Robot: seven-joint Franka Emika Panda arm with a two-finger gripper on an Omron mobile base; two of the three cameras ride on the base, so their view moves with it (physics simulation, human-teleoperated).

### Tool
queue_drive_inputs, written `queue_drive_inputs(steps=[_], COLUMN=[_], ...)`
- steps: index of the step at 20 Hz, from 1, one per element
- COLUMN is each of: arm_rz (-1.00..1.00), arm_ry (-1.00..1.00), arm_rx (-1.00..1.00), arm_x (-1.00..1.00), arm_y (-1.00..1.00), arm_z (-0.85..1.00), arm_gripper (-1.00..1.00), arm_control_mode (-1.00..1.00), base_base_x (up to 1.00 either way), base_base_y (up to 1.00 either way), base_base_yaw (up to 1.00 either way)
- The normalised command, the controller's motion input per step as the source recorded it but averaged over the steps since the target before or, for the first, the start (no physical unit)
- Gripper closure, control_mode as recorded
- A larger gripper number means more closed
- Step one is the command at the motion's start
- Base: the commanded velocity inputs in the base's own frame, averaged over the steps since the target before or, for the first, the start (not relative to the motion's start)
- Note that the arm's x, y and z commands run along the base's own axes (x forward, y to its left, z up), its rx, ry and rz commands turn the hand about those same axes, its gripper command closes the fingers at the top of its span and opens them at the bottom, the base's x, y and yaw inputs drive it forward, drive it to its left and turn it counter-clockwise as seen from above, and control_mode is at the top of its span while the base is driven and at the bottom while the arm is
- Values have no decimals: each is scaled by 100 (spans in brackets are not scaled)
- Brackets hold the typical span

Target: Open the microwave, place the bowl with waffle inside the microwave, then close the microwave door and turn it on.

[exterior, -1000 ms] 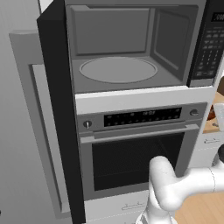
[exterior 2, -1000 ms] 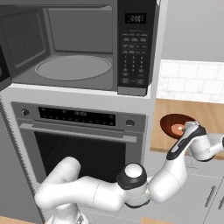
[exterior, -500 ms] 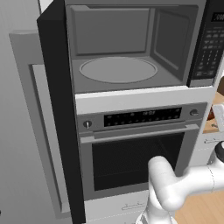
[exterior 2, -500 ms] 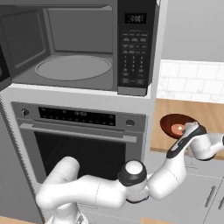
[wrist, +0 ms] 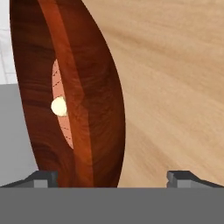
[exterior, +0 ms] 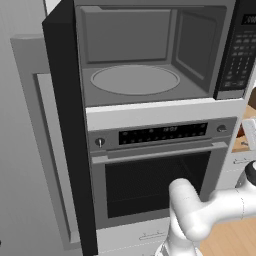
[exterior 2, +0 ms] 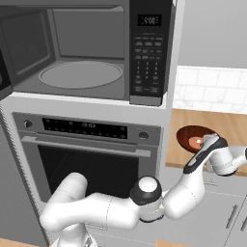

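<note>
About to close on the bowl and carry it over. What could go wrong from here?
1. The claw is open with the bowl off to one side between its tips; closing may catch only the rim and tip out the waffle.
2. The microwave cavity sits higher than the wooden counter; the bowl could clip the keypad panel.

The robot arm [exterior 2: 101, 212] was glossy white, built of thick rounded segments, with a dark ring at one joint, a black wrist section and small dark fingertips [wrist: 41, 178].
</note>
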Motion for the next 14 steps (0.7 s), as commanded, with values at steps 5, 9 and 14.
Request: queue_drive_inputs(steps=[5,9,14], arm_rz=[0,0,0], arm_ry=[0,0,0], arm_rx=[0,0,0], arm_x=[0,0,0], arm_y=[0,0,0], arm_z=[0,0,0], arm_gripper=[-100,100,100], arm_control_mode=[-100,-100,-100], base_base_x=[0,0,0], base_base_y=[0,0,0], base_base_yaw=[0,0,0])
